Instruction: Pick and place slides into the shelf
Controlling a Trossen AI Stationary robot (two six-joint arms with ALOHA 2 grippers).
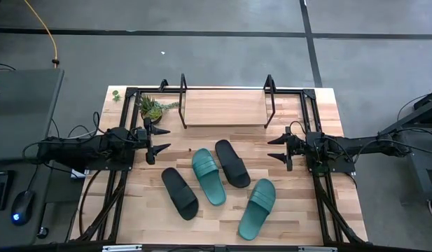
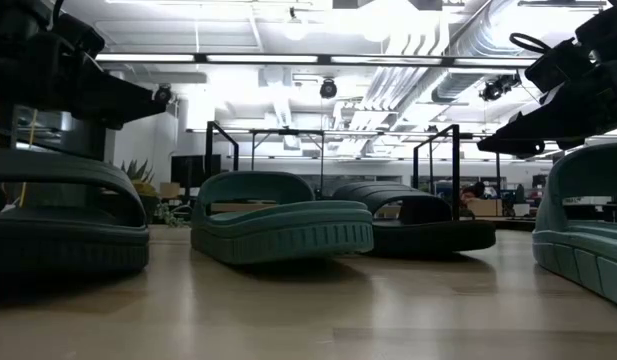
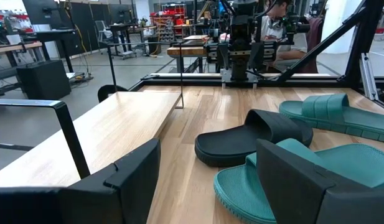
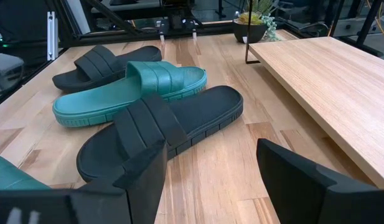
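Low view: slides (image 2: 282,228) masking shelf (image 2: 435,150)

Above me one camera looks straight down on the whole table (image 1: 223,210). Another sits at board height, close behind the slides (image 2: 280,225), facing the shelf (image 2: 333,140). My wrist cameras look inward past my fingers from opposite sides; both catch the same black slide (image 3: 254,137) (image 4: 160,134).

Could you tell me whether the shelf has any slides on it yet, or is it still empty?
Empty. The shelf shows only its bare wooden board, and all four slides lie on the table in front of it.
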